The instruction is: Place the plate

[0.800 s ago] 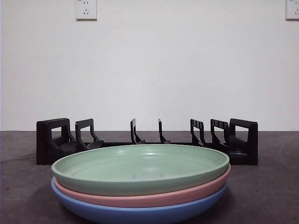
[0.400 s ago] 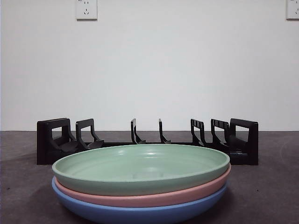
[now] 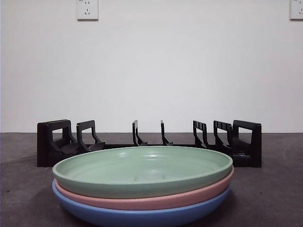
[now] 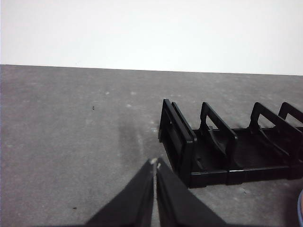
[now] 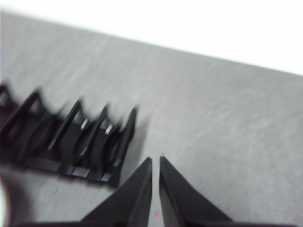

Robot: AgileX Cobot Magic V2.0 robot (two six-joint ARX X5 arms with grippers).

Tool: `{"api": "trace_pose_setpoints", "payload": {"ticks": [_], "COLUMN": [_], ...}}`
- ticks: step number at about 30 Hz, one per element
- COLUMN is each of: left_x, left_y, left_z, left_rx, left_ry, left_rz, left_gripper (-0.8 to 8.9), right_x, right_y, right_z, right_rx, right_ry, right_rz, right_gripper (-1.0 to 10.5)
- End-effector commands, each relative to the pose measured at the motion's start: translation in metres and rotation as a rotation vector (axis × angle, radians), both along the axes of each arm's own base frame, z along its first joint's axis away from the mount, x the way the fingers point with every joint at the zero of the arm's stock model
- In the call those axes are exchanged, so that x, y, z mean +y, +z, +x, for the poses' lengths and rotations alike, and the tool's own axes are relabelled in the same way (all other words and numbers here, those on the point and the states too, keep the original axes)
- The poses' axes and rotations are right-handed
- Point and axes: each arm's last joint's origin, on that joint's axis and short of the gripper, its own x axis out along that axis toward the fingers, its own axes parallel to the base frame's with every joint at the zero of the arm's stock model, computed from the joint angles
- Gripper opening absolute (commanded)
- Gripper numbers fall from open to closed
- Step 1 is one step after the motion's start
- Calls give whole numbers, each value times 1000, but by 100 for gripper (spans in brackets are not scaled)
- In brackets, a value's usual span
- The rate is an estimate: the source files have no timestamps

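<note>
While plates (image 3: 142, 182) sit stacked, black rack (image 3: 149, 142) stands behind.

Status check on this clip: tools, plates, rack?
Left tool shut, empty, near one rack end. Right tool shut, empty, near the other end. Green plate tops pink and blue stack, untouched. Black rack behind, slots bare.

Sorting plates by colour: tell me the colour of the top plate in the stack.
Pale green; the top plate shows best in the front view.
</note>
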Motion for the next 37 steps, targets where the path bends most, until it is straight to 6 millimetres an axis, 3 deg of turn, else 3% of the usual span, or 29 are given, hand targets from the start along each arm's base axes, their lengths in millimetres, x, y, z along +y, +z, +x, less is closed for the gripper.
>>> {"api": "trace_pose_setpoints", "payload": {"ticks": [1,10,20,37], "left_x": [0,0,0,0], "left_y": [-5,-5,-5,-5], "left_z": [1,1,1,1], "left_rx": [5,5,6,6], "left_ry": [-6,-6,-6,-6], "left_rz": [-1,-1,-1,-1], "left_gripper": [7,7,7,7], "right_x": [-9,-39,-48,-48], "right_y": [-12,-82,-144,-144], "right_z": [1,-12,-16,-18], "right_rx": [-14,-104,-180,-182], "right_ry": [-15,-127,-193,-173], "right_rz": [19,58,76,75], "right_gripper": [23,23,23,23]}}
